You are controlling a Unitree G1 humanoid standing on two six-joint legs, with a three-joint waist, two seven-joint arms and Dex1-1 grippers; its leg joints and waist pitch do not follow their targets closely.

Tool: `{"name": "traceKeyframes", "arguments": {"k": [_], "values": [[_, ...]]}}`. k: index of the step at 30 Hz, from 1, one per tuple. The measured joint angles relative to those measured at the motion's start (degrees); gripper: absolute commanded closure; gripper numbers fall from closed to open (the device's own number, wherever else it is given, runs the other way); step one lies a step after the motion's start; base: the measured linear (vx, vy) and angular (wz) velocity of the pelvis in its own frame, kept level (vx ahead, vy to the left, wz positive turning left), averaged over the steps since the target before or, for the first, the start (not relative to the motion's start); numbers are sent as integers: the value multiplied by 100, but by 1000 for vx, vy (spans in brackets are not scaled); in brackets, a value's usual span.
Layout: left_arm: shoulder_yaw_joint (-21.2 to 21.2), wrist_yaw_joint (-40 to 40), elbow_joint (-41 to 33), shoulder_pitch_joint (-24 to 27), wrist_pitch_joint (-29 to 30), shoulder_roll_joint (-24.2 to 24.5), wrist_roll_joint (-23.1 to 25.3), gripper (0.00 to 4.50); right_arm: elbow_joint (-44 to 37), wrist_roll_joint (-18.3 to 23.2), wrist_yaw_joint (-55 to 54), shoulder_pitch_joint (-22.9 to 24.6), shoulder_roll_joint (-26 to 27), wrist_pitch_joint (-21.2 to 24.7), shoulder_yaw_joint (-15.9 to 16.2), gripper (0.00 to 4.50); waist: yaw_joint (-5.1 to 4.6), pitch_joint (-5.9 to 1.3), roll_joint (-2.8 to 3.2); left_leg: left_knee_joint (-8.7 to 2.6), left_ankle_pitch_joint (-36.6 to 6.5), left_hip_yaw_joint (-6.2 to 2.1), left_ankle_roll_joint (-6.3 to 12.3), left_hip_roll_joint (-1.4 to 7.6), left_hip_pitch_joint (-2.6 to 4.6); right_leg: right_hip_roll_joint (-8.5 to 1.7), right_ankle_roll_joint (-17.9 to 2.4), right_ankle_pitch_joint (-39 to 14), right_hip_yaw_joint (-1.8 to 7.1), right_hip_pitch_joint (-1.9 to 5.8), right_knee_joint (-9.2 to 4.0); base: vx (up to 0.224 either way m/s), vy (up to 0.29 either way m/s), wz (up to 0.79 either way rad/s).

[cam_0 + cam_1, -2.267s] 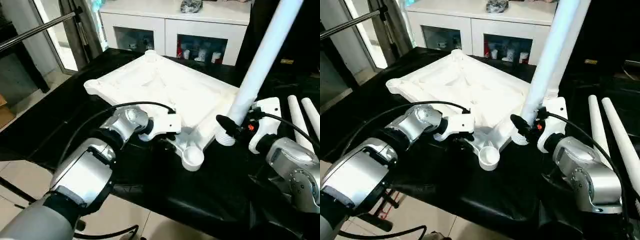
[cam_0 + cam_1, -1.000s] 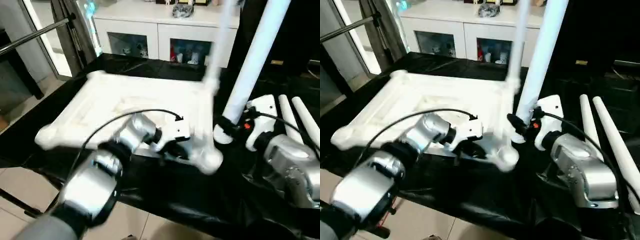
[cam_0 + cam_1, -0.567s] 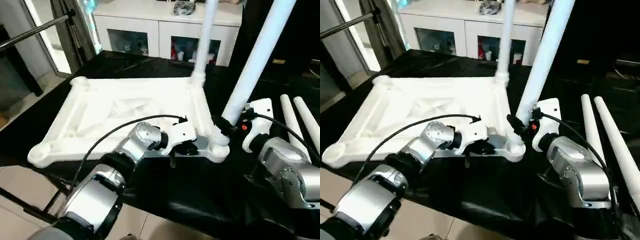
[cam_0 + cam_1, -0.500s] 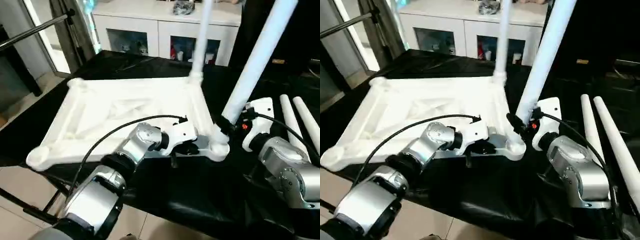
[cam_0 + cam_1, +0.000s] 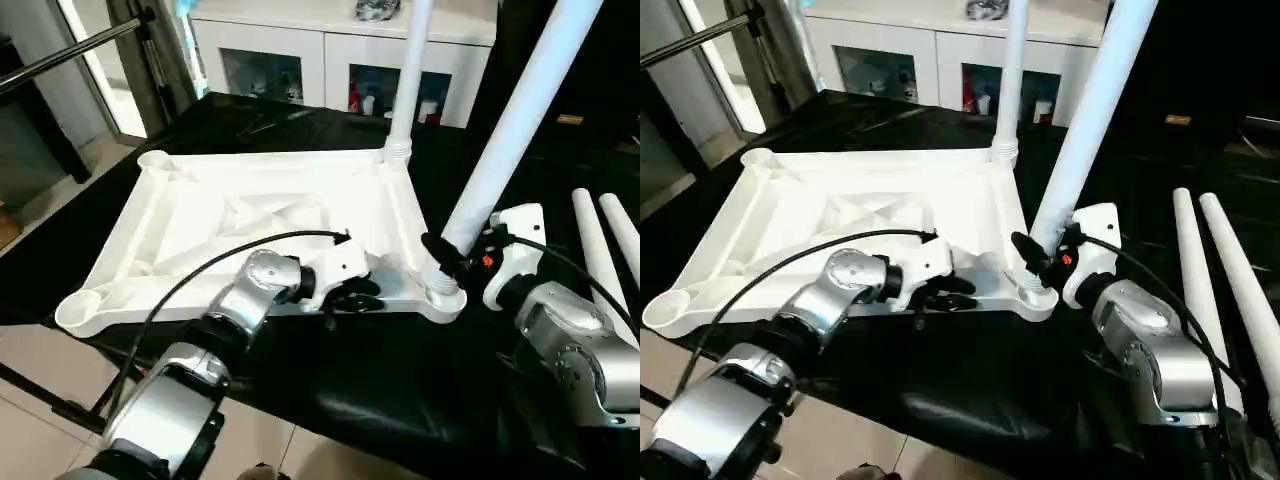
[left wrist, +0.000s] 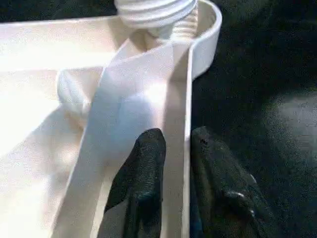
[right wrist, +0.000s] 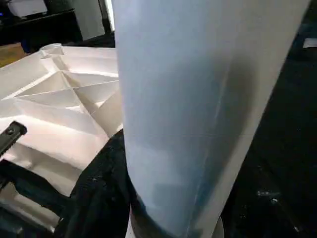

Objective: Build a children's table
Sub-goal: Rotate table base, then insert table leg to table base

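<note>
The children's table top (image 5: 250,210) lies upside down on the black work surface, ribbed underside up. One white leg (image 5: 408,80) stands upright in its far right corner socket. My right gripper (image 5: 445,258) is shut on a second leg (image 5: 510,130), which leans slightly. That leg's threaded end (image 6: 158,12) is just over the near right corner socket (image 5: 447,297). My left gripper (image 5: 352,297) is at the top's near rim, just left of that socket. Its fingers (image 6: 143,168) straddle the thin rim wall (image 6: 185,99), slightly open.
Two loose white legs (image 5: 603,235) lie on the black surface at the right. A white glass-door cabinet (image 5: 330,70) stands behind the table. A metal bar (image 5: 60,60) crosses the upper left. The work surface's near edge runs well in front of my left gripper.
The table top has swung round with my left gripper, bringing its near right socket under the leg in my right gripper. My left fingers have since drawn slightly together on the rim.
</note>
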Motion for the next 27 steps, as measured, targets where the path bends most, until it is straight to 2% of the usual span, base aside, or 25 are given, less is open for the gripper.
{"name": "traceKeyframes", "arguments": {"k": [7, 8, 11, 13, 17, 27], "values": [[7, -88, 62, -35, 17, 14, -18, 344, -1, -1, 53, 0, -13, -4, 0, 261, 23, 0, 1, 0, 0, 0, -1, 1, 4, 0, 1, 0, 0, 0, 3, 0, 0, 0], [8, -136, 92, -56, 28, 3, -26, 373, -1, -2, 54, 0, -13, -5, 2, 261, 29, 0, 1, 0, 0, 0, -1, 1, 3, 0, 1, 0, 0, 0, 3, 0, 0, 0], [7, -198, 177, -97, 50, -46, -48, 380, -1, -48, 58, 0, -26, -33, 16, 261, 59, -1, 2, 0, 0, 0, -1, 1, 3, 0, 0, 0, 0, 0, 3, 0, 0, 0], [-1, -238, 224, -128, 50, -46, -45, 416, -1, -83, 63, 0, -58, -58, 65, 261, 77, -3, 5, -1, 0, 0, -1, 1, 4, 0, 0, 0, 0, 0, 5, 0, 0, 0], [-97, -296, 324, -256, 9, -38, 49, 442, -1, -129, 106, 0, -73, -64, 123, 261, 89, -3, 5, 2, 0, 0, -1, 1, 4, 0, 0, 0, 0, 1, 6, 0, 0, 0], [-123, -410, 417, -356, 29, -35, 112, 450, 119, -307, 368, -19, -325, -76, 328, 261, 86, -5, 7, 2, 5, 0, 8, 2, 6, 0, 0, 0, 0, 1, 7, 0, 0, 0]]}}
